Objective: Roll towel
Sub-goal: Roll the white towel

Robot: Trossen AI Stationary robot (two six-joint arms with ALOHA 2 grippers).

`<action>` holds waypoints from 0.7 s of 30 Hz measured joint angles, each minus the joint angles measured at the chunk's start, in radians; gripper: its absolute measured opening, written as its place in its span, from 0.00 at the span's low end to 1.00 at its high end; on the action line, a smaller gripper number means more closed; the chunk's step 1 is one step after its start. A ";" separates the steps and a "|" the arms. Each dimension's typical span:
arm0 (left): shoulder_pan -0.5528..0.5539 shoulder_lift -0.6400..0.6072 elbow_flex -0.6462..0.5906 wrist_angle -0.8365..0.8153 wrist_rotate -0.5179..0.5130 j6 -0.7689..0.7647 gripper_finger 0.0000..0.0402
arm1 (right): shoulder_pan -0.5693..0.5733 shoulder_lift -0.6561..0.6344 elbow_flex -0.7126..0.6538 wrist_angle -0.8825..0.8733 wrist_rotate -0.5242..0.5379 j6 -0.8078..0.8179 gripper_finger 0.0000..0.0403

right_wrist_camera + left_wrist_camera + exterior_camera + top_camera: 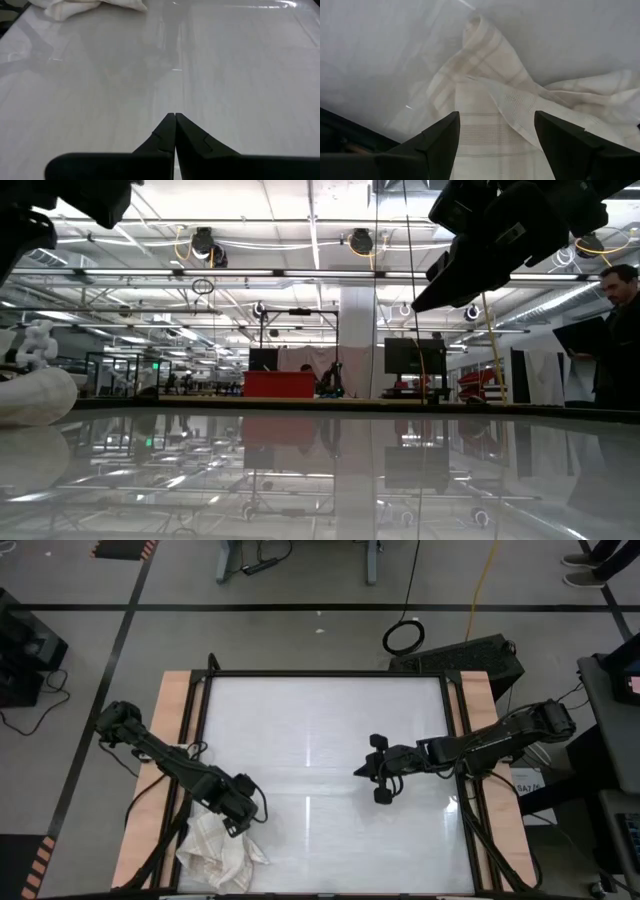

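Note:
The towel (pixel 218 852), cream-white with a faint beige check, lies crumpled in a heap at the table's near left corner; it also shows in the left wrist view (pixel 490 75) and far off in the right wrist view (pixel 75 6). My left gripper (pixel 495 120) hangs open just above the heap, pointing down, its fingers apart over the cloth (pixel 237 823). My right gripper (pixel 174 116) is shut with nothing between its fingers, and slants down over the bare table right of the middle (pixel 362 770).
The glossy white tabletop (pixel 320 710) stretches bare between the two arms. Wooden rails (pixel 170 740) and a black frame run along its left and right sides. A person (pixel 620 330) stands beyond the table's right side in the low view.

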State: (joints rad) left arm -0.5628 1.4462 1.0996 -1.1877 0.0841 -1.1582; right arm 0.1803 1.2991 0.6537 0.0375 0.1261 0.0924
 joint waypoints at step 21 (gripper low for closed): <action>-0.027 0.157 -0.078 0.190 -0.219 0.189 0.16 | 0.094 0.049 0.000 0.085 0.006 0.065 0.00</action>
State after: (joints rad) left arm -0.5899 1.6032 1.0214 -0.9978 -0.1347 -0.9697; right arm 0.2743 1.3483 0.6537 0.1221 0.1318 0.1570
